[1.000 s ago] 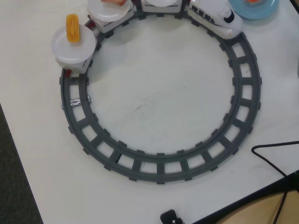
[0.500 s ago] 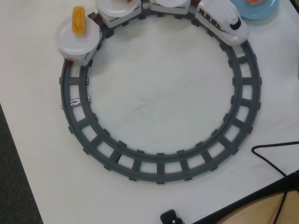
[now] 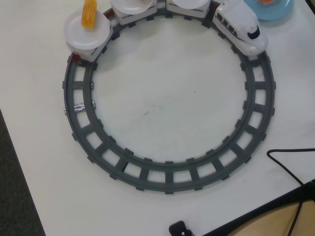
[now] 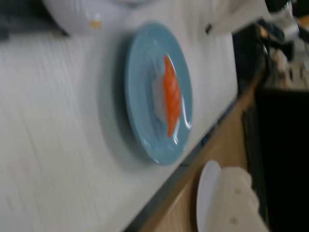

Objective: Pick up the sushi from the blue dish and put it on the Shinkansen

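The sushi [image 4: 171,96] lay near the middle of the blue dish [image 4: 140,72] in the wrist view, its long axis running roughly from 12 to 6 o'clock, orange top over a pale rice-like base. In the overhead view only a slice of the dish [image 3: 275,12] showed at the 1 o'clock corner of the worktop [image 3: 162,103], just beside the nose of the Shinkansen [image 3: 241,27].

It looked like a small, light, rigid plastic toy, probably smooth and a little slippery, not fragile. The sound place to take it would be across the narrow width, low on the pale flanks at mid-length, so it could not pivot or squirt out.

A pale part [image 4: 231,203] at the 5 o'clock edge may belong to the arm; whether the fingers were released or clenched could not be told.
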`<state>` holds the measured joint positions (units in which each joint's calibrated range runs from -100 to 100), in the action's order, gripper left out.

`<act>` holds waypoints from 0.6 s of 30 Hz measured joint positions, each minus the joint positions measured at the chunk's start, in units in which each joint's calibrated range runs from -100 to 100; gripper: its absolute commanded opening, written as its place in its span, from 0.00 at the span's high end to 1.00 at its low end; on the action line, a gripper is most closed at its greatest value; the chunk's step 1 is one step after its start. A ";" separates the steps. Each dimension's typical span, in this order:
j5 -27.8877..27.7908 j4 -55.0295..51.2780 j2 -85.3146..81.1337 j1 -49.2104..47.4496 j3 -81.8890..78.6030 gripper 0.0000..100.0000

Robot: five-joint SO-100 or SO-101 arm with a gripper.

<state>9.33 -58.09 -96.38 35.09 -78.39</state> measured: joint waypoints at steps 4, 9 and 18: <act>0.05 -1.40 6.82 0.55 4.95 0.71; 0.52 -6.04 17.94 -0.08 19.81 0.70; 5.44 -3.76 48.59 0.71 41.15 0.71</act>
<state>14.77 -61.85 -47.79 35.80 -37.24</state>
